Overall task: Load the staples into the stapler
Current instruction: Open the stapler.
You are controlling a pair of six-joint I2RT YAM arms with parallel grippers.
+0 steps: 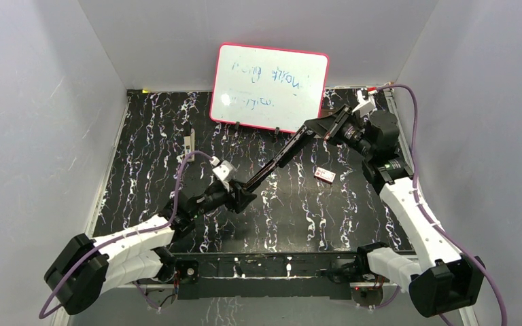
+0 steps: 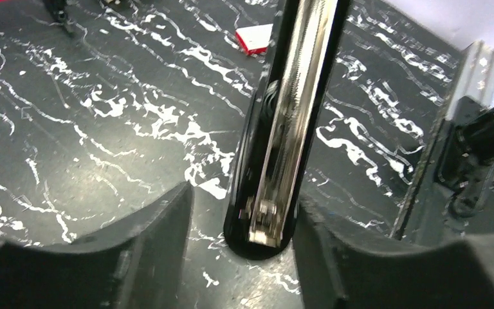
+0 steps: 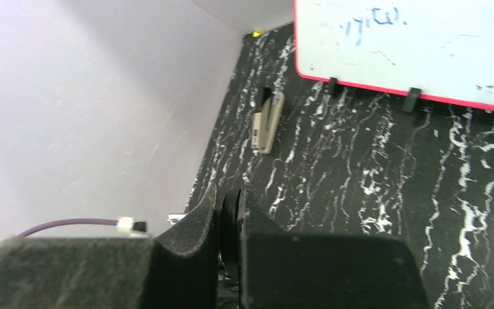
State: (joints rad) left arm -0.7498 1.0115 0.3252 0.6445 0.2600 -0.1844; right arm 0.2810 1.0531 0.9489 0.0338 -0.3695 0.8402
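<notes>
- The left gripper (image 2: 243, 199) sits near, left of centre. Its jaws stand apart astride the near end of the stapler (image 1: 282, 153). The table (image 1: 149, 156) shows through the gap on one side. The other finger lies at or just beside the stapler's edge. No clamp is evident.
- The stapler is swung open into one long line and raised off the table, running from the left gripper to the far right. Its shiny rail (image 2: 296, 84) is exposed.
- Staples: no loose strip can be made out in any view. Whether the rail carries any cannot be told.
- A box (image 1: 324, 174) lies on the table right of the stapler, apart from it.
- The right gripper (image 3: 229, 196), far right, is closed on the stapler's far end. This is judged to be the only firm hold.
- Judgement: the step appears to be shifting the left gripper's hold on the stapler.
- The left jaws should stay astride the near end, then close on it again without nudging it.
- The right arm should hold the rail steady and facing up.
- Held at one end only, the long stapler may droop or swing.
</notes>
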